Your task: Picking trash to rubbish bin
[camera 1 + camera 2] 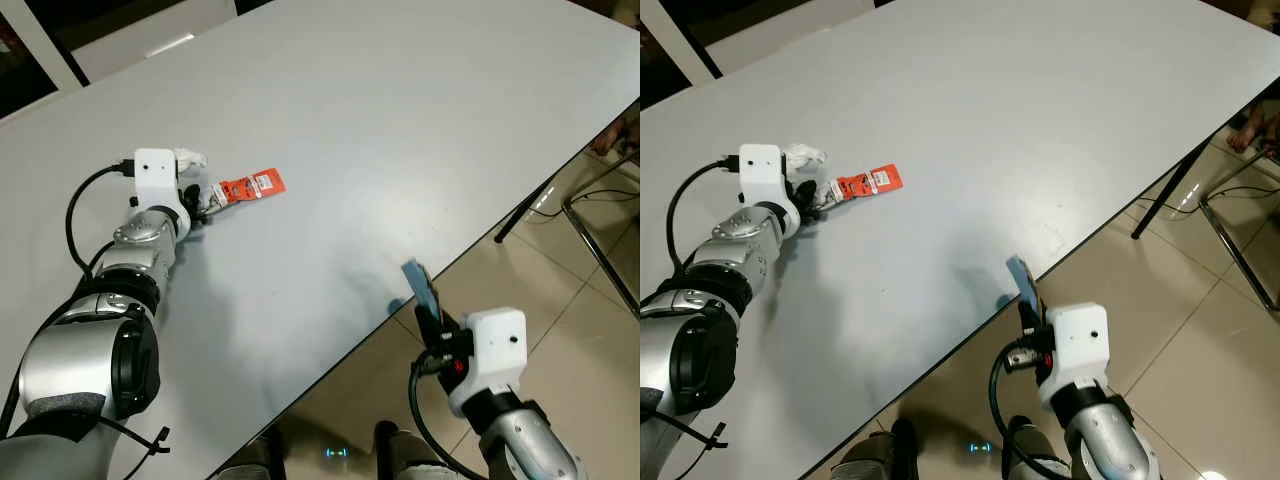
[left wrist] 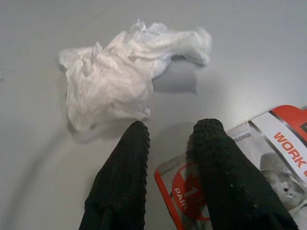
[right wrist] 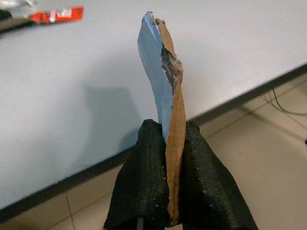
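Left gripper [image 2: 170, 132] on the grey table [image 1: 400, 130], fingers slightly apart and holding nothing: crumpled white tissue [image 2: 120, 79] just ahead, red-and-white package [image 1: 245, 187] partly beneath one finger. Right gripper [image 3: 168, 132] near the table edge, clamped on a torn blue-and-brown cardboard scrap [image 3: 163, 81].

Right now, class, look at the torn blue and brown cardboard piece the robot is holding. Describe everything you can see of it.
The torn blue and brown cardboard piece is a thin flat scrap, blue on one face and bare brown on the other, with a ragged torn upper edge. It stands upright, pinched at its lower end in the right gripper, whose two black fingers press on its two faces. It is held across the near edge of the white table, its upper part over the table top, and touches nothing else.
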Robot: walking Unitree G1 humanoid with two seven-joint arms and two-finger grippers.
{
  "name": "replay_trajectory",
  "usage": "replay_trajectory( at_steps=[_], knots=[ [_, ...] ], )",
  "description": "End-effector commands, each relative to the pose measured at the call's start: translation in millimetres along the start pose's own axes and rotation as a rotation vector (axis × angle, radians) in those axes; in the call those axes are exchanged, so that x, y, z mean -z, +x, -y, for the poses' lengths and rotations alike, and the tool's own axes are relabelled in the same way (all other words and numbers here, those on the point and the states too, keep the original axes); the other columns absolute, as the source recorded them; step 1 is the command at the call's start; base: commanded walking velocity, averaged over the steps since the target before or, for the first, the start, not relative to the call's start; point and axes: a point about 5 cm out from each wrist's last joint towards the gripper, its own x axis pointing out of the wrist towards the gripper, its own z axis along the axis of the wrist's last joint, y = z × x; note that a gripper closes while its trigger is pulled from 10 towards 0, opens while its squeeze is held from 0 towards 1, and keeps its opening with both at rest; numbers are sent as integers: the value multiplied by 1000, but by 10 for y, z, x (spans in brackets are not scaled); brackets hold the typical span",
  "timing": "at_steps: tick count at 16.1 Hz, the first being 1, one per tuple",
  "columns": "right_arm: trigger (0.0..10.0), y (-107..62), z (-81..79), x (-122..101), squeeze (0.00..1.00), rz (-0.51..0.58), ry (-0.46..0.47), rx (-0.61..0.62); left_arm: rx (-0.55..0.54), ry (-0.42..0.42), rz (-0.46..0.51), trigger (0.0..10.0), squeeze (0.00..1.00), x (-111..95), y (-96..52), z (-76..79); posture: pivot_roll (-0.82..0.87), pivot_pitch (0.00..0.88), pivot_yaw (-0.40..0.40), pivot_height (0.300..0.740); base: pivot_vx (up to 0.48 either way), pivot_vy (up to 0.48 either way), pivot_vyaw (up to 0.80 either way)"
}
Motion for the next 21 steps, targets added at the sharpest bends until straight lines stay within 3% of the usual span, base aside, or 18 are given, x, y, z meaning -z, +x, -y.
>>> replay_trajectory(
  at_steps=[1, 5, 7, 10, 12, 14, 15, 16, 17, 20, 21],
  knots=[
    [10000, 2, 6, 39, 0, -10, 9, 6, 10, -10, -52, 0, 0, 163, -24, -30, -219, 163, 86, 740, 0, 0, 0],
    [10000, 71, 11, 43, 0, 6, 11, 6, 91, -33, -19, 0, 0, 125, -23, 16, -200, 150, 88, 740, 0, 0, 0],
    [10000, 104, 20, 32, 0, 19, 11, 8, 167, -130, 81, 0, 0, -6, -25, 38, -195, 149, 90, 740, 0, 0, 0],
    [10000, 124, 23, 41, 0, 25, 15, 6, 174, -267, 202, 0, 0, -169, -36, -16, -185, 152, 88, 740, 0, 0, 0],
    [10000, 141, 21, 45, 0, 26, 16, 2, 160, -240, 209, 0, 0, -174, -39, -33, -170, 148, 82, 740, 0, 0, 0],
    [10000, 179, 19, 31, 0, 35, 16, -4, 38, -110, 162, 0, 0, -111, -42, -134, -171, 146, 83, 740, 0, 0, 0],
    [10000, 186, 28, 22, 0, 40, 15, -2, -12, -47, 143, 10000, 843, -86, -49, -192, -174, 150, 82, 740, 0, 0, 0],
    [10000, 188, 31, 20, 0, 41, 14, -1, -17, -36, 140, 10000, 843, -82, -50, -202, -174, 150, 82, 740, 0, 0, 0],
    [10000, 185, 27, 14, 0, 44, 12, -2, 1, -23, 143, 10000, 1000, -102, -45, -175, -176, 160, 84, 740, 0, 0, 0],
    [10000, 197, 31, 34, 0, 40, 9, 4, 33, 27, 147, 10000, 1000, -98, -35, -86, -168, 152, 92, 740, 0, 0, 0],
    [10000, 221, 52, 21, 0, 51, 4, 22, 50, -2, 145, 10000, 0, -79, -35, -63, -163, 149, 95, 740, 0, 0, 0]
  ],
)
